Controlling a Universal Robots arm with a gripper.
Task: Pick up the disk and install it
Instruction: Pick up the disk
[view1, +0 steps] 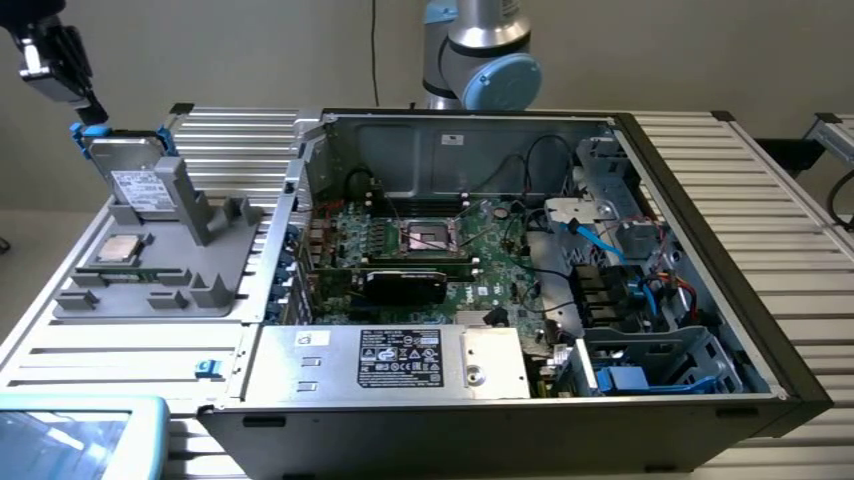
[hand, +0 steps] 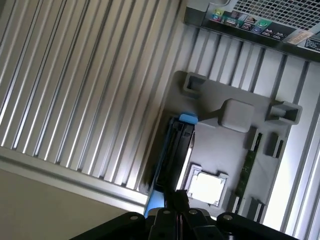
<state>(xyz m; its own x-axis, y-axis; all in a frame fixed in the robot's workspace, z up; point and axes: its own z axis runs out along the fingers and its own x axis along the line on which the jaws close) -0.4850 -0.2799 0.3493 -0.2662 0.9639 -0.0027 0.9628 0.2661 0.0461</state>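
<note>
I get soft, even overhead light in the exterior view, though the open computer case (view1: 454, 150) stays dim inside. In my wrist view the small square chip (hand: 206, 188) glares white, the ribbed table (hand: 75, 85) shines in streaks, and the disk (hand: 177, 145) sits in shadow.

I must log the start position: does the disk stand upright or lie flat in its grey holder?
Upright. The disk stands on its edge in the grey holder, its white label facing the exterior camera.
</note>
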